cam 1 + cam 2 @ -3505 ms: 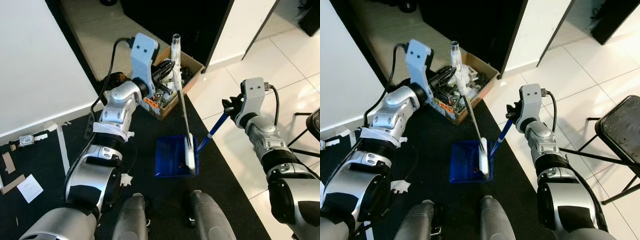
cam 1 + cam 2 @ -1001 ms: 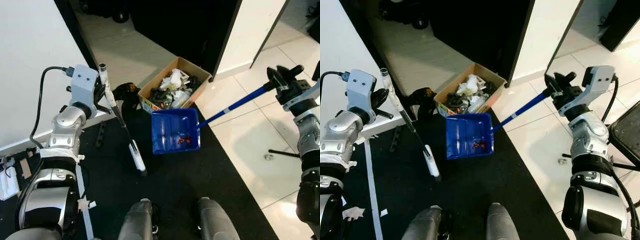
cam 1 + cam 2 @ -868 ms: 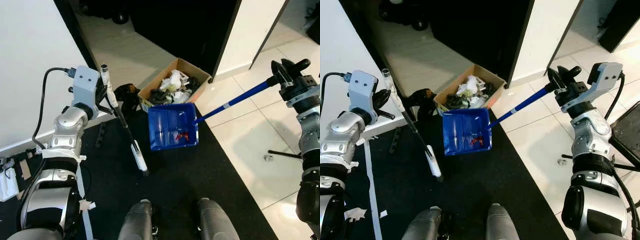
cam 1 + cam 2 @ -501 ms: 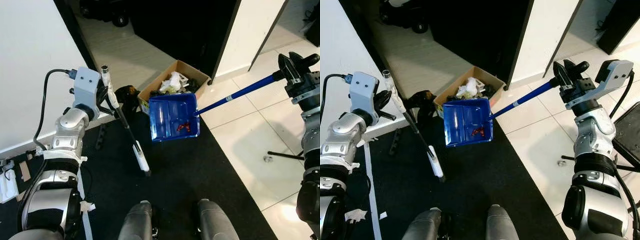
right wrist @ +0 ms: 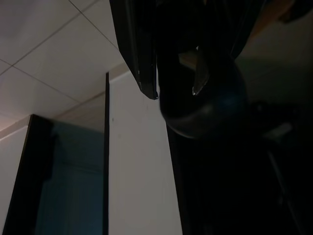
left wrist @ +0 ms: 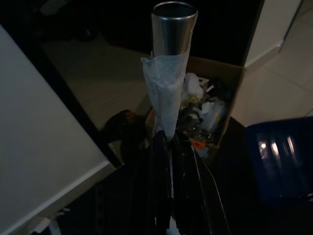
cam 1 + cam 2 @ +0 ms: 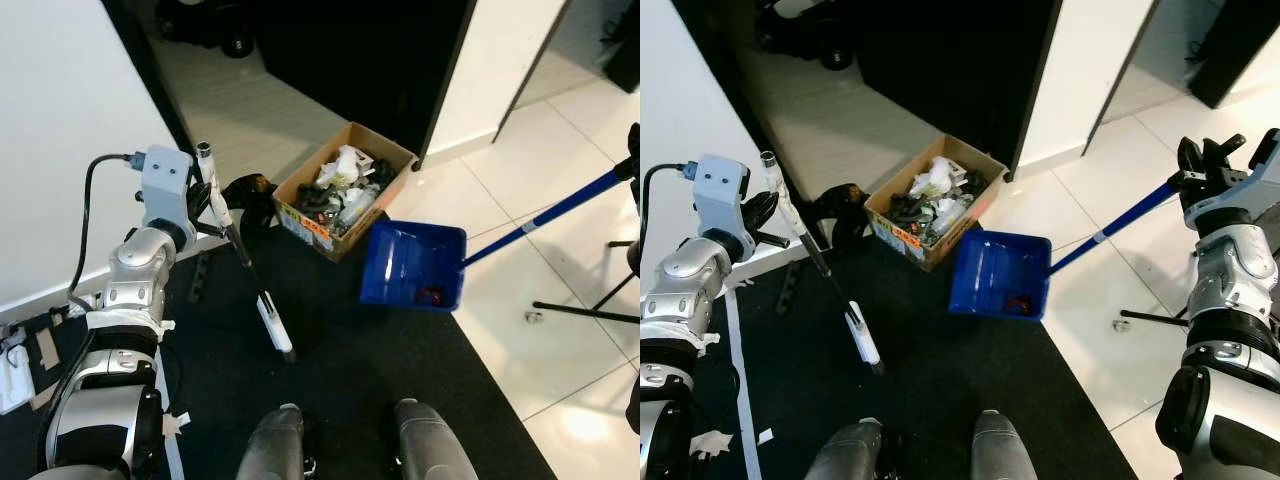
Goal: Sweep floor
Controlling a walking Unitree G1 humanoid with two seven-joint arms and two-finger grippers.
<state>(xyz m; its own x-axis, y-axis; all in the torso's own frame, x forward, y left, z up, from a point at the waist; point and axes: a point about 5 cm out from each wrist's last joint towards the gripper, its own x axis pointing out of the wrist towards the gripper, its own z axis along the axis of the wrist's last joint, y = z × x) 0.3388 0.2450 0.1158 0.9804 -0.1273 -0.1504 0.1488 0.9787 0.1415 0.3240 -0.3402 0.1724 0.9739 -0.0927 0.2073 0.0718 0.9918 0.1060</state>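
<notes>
My left gripper [image 7: 207, 193] is shut on the upper part of a thin broom handle [image 6: 165, 100] wrapped in white tape. The broom slants down to its small white head [image 7: 274, 327] on the black mat. My right gripper [image 7: 1192, 184] is shut on the end of a long blue pole [image 7: 1118, 222] at the far right. The pole carries a blue dustpan [image 7: 412, 264], which hangs level just right of the cardboard box [image 7: 344, 189]. Small red bits [image 7: 432, 295] lie in the pan's near corner. The box is full of mixed rubbish.
A black mat [image 7: 340, 370] covers the floor before my feet [image 7: 282, 440]; white tiles [image 7: 520, 350] lie to its right. Chair legs [image 7: 585, 308] stand at the far right. A dark doorway [image 7: 340, 50] opens behind the box. A white wall [image 7: 60, 150] stands left, with tape scraps below it.
The dustpan has swung right and up, from in front of the box to its right side. The red bits stay in it. The broom has moved left.
</notes>
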